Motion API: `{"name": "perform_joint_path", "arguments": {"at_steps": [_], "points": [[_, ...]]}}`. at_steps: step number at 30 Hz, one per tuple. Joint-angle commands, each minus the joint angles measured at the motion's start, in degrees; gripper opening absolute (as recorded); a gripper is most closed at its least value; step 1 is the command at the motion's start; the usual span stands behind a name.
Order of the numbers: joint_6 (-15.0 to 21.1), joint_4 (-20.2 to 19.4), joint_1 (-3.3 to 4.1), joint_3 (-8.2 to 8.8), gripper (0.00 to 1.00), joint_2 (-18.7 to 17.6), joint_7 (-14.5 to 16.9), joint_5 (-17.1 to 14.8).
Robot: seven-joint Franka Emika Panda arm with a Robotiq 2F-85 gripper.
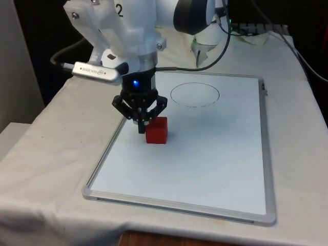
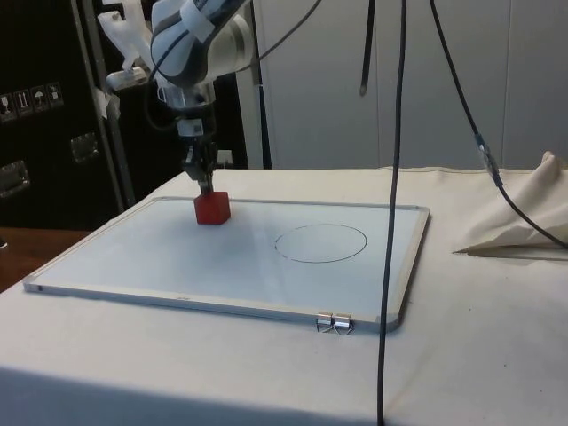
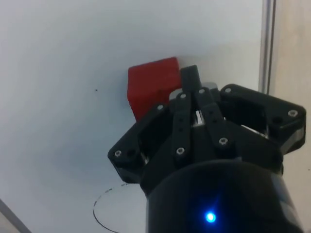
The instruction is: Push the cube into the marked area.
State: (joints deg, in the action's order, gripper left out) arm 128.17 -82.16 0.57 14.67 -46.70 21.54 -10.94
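A small red cube (image 1: pixel 157 130) (image 2: pixel 212 208) (image 3: pixel 151 87) sits on the whiteboard (image 1: pixel 215 154) near its edge on the front view's left. My black gripper (image 1: pixel 141 128) (image 2: pixel 203 185) (image 3: pixel 190 74) is shut, fingers pressed together, with the tips low against the cube's side on the front view's left. Nothing is held between the fingers. The marked area is a thin drawn circle (image 1: pixel 195 95) (image 2: pixel 320 242) (image 3: pixel 109 213) on the board, farther back in the front view and apart from the cube.
The whiteboard's metal frame (image 1: pixel 179 206) rims the board, with a clip (image 2: pixel 335 323) on one edge. A black cable (image 2: pixel 390 222) hangs in front of the side camera. Crumpled cloth (image 2: pixel 524 222) lies off the board.
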Motion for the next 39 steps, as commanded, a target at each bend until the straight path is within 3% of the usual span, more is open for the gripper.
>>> {"name": "perform_joint_path", "arguments": {"at_steps": [1,9,10,11,13,19,20,29,36,37,39], "points": [[-0.3,0.5,-0.4,-0.63,0.0,-0.5,0.7,-0.8],[-0.6,1.3,-0.17,-0.8,0.0,-1.9,2.8,-3.3],[-0.3,1.0,0.23,-0.17,0.0,-1.4,2.4,-2.9],[-0.7,1.5,-0.17,-0.8,0.0,-2.1,3.0,-3.6],[-1.0,1.5,-0.17,-0.8,0.0,-2.2,3.4,-4.2],[-2.5,1.3,0.17,-0.06,0.0,-1.4,4.4,-5.3],[-2.4,0.6,0.06,-0.63,0.0,-1.4,4.8,-5.9],[-5.6,0.2,0.52,-0.23,0.0,-0.6,6.0,-7.3],[-6.9,-2.8,0.52,-0.46,0.0,1.0,7.8,-8.4],[-7.4,-1.8,0.57,-0.17,0.0,0.3,7.4,-8.1],[-7.2,-4.2,0.57,-0.46,0.0,1.7,8.5,-8.7]]}}
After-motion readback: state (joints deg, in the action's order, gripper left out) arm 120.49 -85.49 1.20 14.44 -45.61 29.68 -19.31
